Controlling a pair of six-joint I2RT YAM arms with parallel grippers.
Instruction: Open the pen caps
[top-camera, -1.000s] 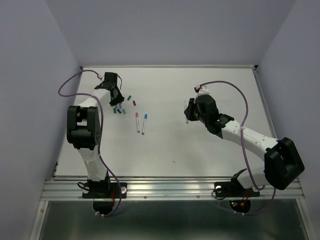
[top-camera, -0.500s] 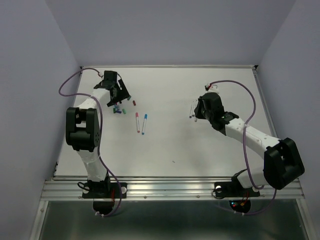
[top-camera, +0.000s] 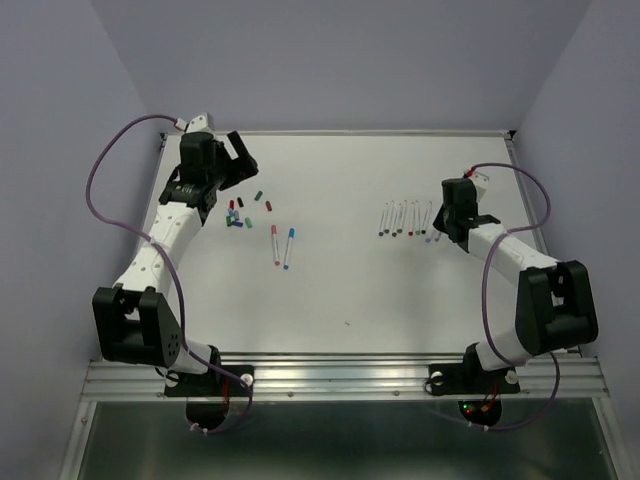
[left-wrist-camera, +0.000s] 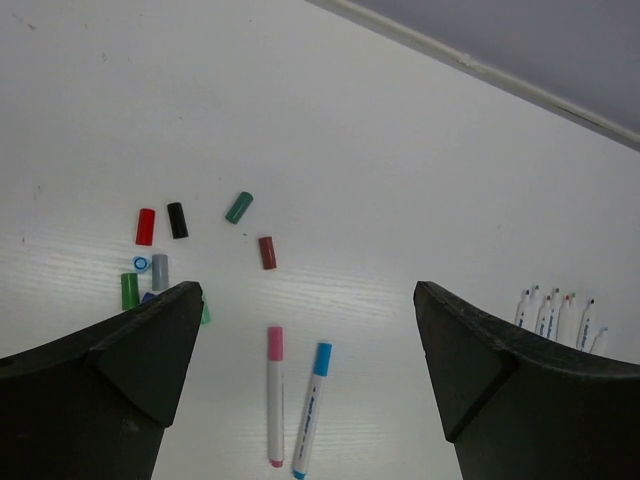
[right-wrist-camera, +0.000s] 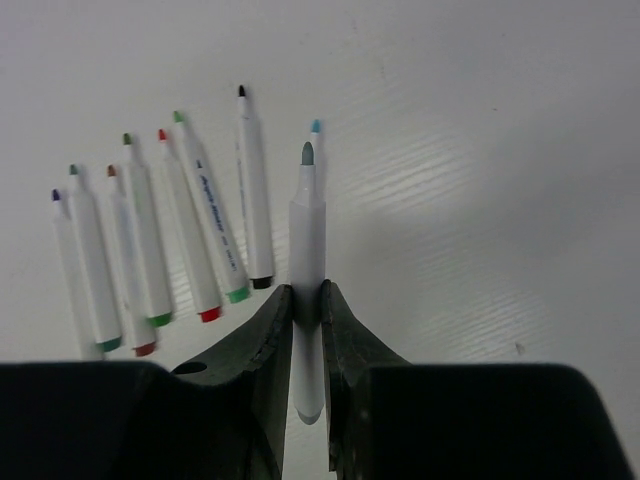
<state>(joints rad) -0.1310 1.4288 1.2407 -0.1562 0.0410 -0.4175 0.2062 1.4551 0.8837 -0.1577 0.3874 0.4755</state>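
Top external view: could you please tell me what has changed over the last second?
The right gripper swung right, to the right end of the row of uncapped pens, jaws shut on a pen. The left gripper drew away from the pen caps, jaws open. The caps and two capped pens stayed put.
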